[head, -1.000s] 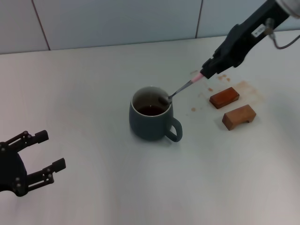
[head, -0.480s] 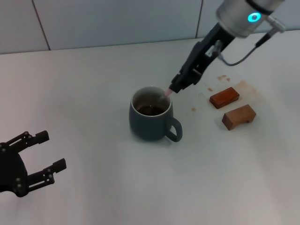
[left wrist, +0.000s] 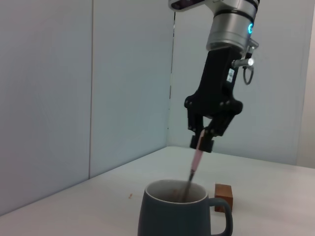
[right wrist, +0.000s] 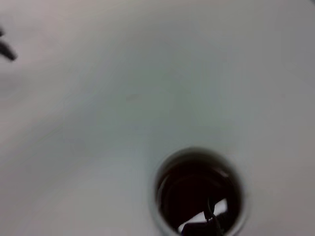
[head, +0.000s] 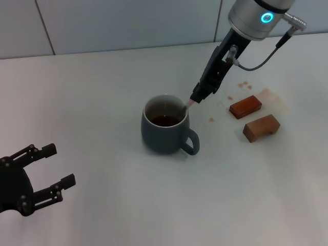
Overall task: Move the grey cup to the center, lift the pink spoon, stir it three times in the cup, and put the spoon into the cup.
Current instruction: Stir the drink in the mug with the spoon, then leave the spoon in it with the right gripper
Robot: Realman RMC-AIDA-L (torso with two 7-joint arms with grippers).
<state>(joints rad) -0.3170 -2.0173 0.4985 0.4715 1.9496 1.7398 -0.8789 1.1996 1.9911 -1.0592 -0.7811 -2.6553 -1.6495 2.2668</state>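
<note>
A: Black and idle, the left gripper (head: 48,174) hovers at the near left corner of the white tabletop (head: 102,92), its fingers (head: 48,150) spread and holding nothing.

B: And mid-tabletop?

A: Centre frame, the grey cup (head: 165,131) stands upright with brown liquid inside, handle turned toward the right (the robot's right, that is).

B: Where is the pink spoon (head: 189,104)?

A: Steeply tilted, metal end down inside the cup at the rim's far right side, pink handle clamped in the right gripper (head: 197,97) just above it, fingers closed on the handle's top.

B: Farther back?

A: Two brown wooden blocks (head: 254,117) lie well right of the cup, among brown stains (head: 266,95).
</note>
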